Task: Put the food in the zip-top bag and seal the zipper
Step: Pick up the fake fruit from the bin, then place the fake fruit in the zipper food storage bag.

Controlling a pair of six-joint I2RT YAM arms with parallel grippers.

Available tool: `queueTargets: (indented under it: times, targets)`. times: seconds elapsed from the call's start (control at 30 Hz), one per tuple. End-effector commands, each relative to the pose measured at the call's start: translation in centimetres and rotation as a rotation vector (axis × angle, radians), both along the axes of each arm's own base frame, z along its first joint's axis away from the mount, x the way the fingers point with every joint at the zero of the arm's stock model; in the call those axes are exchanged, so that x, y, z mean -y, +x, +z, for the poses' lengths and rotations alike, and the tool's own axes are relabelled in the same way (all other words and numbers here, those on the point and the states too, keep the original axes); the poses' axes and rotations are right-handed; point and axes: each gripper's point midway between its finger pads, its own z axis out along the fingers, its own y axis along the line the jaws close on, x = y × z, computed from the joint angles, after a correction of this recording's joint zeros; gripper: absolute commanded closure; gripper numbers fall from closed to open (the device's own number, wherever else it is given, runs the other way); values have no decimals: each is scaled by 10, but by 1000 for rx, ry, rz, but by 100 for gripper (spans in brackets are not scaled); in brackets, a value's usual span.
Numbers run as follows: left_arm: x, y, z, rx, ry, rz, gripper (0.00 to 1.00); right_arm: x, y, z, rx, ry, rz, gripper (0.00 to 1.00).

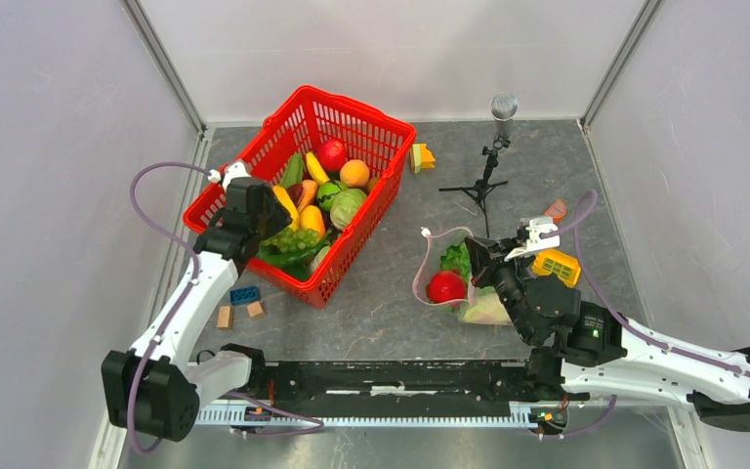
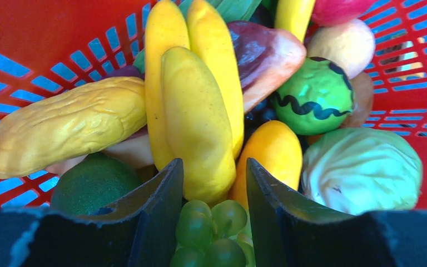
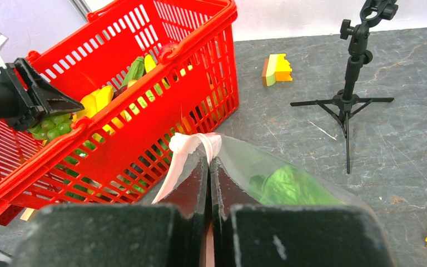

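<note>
Bag (image 1: pixel 433 262) lies at 3 o'clock from the red basket (image 1: pixel 394 129), with lettuce (image 1: pixel 457 259) and 1 red fruit (image 1: pixel 446 286) inside. A tripod (image 1: pixel 486 181) stands at its 12 o'clock. Right pincer (image 3: pixel 208 161) is closed fully on the pink zipper (image 3: pixel 192 143). Left pincer (image 2: pixel 215 167) is half open inside the basket. The tip of the bananas (image 2: pixel 194 111) sits beyond its fingertips and grapes (image 2: pixel 205 222) are between its fingers; whether it touches them I cannot tell.
</note>
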Motion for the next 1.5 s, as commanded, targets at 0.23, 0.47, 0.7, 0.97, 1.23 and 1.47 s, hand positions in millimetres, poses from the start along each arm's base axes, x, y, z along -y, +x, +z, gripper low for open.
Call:
queueTargets:
  times: [0.23, 0.47, 0.7, 0.97, 1.23, 1.47]
  targets:
    - [15, -8, 107, 284, -36, -142, 98, 0, 2, 14, 18, 71, -17, 97]
    - [13, -20, 138, 358, -18, -170, 98, 0, 2, 16, 21, 84, -21, 97]
    - [25, -25, 161, 405, -56, -232, 98, -2, 3, 19, 24, 88, -16, 97]
    - [60, -41, 194, 465, -176, -413, 98, -6, 3, 16, 24, 114, -13, 97]
    - [100, -59, 221, 517, -331, -628, 98, -15, 2, 18, 28, 139, 20, 98]
    - [125, -78, 237, 558, -432, -779, 98, -32, 3, 19, 26, 172, 51, 98]
